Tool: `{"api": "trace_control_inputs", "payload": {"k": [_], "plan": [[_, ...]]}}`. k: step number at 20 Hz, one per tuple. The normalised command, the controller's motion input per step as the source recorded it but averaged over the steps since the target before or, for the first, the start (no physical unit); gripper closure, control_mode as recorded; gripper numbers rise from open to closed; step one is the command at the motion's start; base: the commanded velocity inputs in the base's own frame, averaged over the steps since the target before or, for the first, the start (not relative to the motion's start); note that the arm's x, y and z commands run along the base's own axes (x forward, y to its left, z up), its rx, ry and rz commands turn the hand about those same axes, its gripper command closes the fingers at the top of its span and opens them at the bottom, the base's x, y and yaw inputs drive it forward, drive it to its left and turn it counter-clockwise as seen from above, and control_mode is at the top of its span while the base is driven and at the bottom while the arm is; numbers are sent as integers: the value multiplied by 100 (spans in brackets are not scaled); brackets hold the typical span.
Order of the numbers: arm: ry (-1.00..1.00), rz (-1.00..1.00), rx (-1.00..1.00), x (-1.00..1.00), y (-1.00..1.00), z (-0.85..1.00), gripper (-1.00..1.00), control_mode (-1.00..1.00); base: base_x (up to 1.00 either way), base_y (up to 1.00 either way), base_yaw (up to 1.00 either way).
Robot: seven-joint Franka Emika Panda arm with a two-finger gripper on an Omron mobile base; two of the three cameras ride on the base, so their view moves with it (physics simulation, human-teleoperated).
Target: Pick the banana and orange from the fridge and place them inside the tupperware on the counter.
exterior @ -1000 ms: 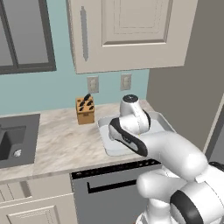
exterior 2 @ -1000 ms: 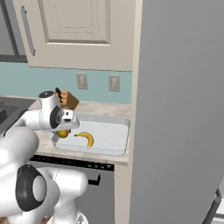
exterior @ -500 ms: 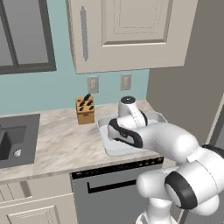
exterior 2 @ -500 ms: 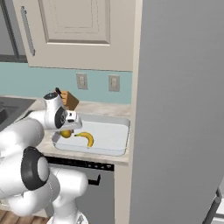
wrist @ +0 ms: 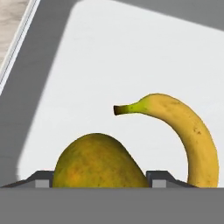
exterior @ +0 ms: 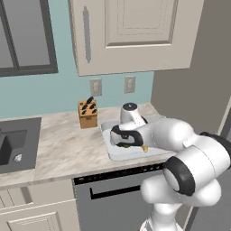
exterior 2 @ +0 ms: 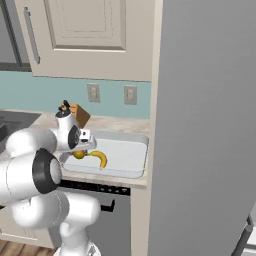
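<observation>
Beige marbled counter (exterior: pixel 63 149), teal wall (exterior: pixel 40 94)

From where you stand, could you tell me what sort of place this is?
A home kitchen, rendered in simulation, it seems: a marbled counter with a sink and a knife block, cream wall cabinets above, and a tall grey fridge alongside.

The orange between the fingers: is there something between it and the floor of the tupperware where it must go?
Nothing visible. The orange sits in the gripper above bare tupperware floor, with the banana beside it.
</observation>
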Motion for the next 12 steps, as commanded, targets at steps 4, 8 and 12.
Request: {"api": "trace_control_inputs", "payload": {"k": [4,8,12], "plan": [[0,-1,0,34,0,-12,100,-100,0,0,0],[0,-2,0,42,0,-3,100,-100,0,0,0],[0,-2,0,31,-1,-7,-100,-100,0,0,0]]}}
